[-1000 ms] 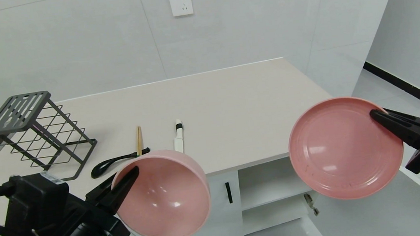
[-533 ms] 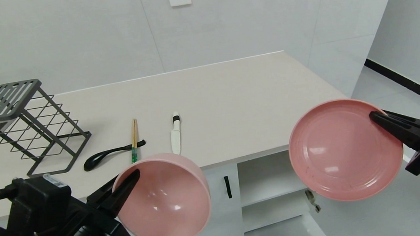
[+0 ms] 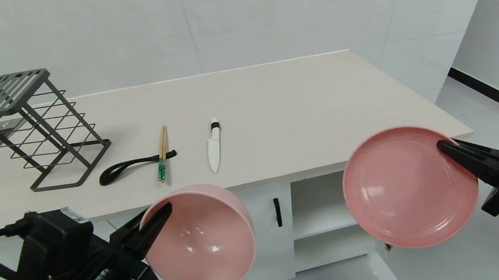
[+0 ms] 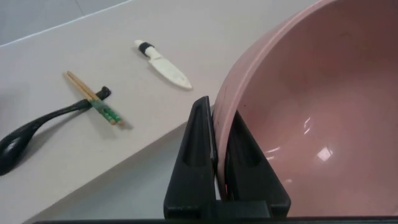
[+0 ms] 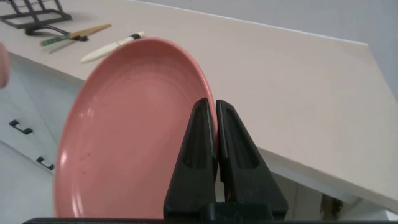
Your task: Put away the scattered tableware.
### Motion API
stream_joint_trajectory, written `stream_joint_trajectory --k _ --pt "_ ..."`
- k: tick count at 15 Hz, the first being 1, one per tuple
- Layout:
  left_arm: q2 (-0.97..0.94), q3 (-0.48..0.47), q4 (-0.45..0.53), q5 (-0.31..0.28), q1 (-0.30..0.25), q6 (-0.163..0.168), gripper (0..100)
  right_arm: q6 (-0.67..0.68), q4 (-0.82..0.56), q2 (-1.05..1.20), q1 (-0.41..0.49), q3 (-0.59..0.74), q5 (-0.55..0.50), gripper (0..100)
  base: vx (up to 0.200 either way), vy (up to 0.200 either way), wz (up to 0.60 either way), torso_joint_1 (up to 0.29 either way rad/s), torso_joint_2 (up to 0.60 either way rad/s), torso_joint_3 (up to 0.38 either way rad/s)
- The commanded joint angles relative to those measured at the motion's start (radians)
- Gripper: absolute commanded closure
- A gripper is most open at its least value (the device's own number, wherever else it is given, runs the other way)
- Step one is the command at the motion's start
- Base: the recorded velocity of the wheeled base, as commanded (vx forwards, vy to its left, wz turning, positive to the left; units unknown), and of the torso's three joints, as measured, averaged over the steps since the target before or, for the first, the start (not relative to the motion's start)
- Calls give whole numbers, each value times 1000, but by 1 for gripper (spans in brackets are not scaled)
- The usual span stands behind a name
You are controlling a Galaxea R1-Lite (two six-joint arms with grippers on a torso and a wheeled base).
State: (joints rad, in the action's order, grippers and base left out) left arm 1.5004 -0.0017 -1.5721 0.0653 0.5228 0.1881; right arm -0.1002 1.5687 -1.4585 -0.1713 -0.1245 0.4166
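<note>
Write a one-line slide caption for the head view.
Left gripper clamps a pink bowl, right gripper a pink plate, both held off the counter where spoon, chopsticks and knife lie.

On the counter point(image 3: 319, 106): wire rack point(image 3: 7, 92) well left of the chopsticks point(image 3: 162, 154), spoon point(image 3: 132, 163) crossing them, knife point(image 3: 214, 145) just right.

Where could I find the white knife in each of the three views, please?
Head view: white knife on the counter, beyond the pink bowl.
Left wrist view: white knife past the pink bowl's rim.
Right wrist view: white knife beyond the pink plate.
Shared landmark: the chopsticks beside it.
</note>
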Motion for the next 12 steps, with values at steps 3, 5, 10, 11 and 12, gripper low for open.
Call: stream_joint_trajectory --k 3,5,10,11,12 --pt "17 2 1 1 2 -1 100 -1 2 -10 -1 9 1 100 0 0 0 -98 235 131" --pt "20 2 1 1 2 -2 100 1 2 -16 -1 23 1 100 0 0 0 -49 132 73" --pt "34 2 1 1 2 -2 100 1 2 -5 -1 32 1 100 0 0 -480 -117 264 155" --pt "38 2 1 1 2 -2 100 1 2 -5 -1 32 1 100 0 0 0 -27 61 41" --pt "40 0 1 1 2 -2 100 1 2 -5 -1 32 1 100 0 0 0 0 0 0"
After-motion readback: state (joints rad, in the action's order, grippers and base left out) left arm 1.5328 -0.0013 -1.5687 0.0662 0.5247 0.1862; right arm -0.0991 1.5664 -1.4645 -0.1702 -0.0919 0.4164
